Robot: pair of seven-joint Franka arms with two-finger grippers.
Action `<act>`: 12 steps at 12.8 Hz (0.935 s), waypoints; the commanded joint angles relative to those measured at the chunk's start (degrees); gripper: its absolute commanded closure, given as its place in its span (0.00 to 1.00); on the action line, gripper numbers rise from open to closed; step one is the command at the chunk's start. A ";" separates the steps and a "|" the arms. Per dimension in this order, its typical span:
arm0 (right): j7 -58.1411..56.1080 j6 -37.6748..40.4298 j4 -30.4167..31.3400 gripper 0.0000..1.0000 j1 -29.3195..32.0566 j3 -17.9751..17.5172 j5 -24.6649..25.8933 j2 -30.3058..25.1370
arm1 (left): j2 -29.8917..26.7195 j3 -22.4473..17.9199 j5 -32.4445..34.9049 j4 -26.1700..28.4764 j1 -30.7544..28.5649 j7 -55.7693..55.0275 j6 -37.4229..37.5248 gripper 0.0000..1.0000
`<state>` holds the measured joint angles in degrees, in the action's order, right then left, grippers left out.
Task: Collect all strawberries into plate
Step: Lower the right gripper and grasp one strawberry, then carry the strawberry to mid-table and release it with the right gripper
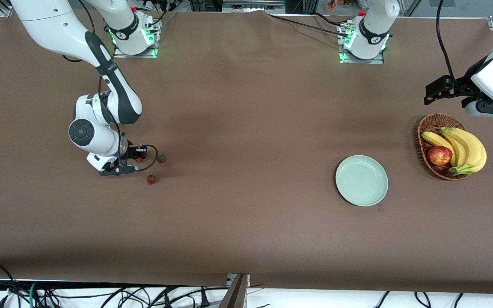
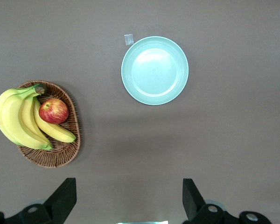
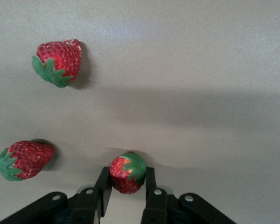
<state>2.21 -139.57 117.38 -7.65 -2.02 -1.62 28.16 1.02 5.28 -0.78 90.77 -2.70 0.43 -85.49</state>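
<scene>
1. Right tool (image 3: 126,186) is down at the tabletop (image 1: 246,128), clamped on one strawberry (image 3: 127,173).
2. Two other strawberries (image 1: 161,158) (image 1: 151,179) lie just beside it.
3. Plate (image 1: 361,180) sits well apart, near the basket (image 1: 432,128).
4. Left tool (image 2: 126,198) waits above, fingers spread.

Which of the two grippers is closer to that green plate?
Left. The left gripper hangs open near the basket beside the plate; the right gripper grips a strawberry at the right arm's end.
</scene>
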 commanded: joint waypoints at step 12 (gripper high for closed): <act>24.82 18.37 -27.27 0.87 -15.44 -1.50 -0.22 5.57 | 0.21 0.34 0.25 -1.30 -0.46 -0.17 1.12 0.00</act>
<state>20.83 -122.38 95.87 -18.94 -3.82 -1.69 29.32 1.02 5.28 -0.78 90.77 -2.82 0.43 -85.49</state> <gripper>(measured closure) 0.670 0.000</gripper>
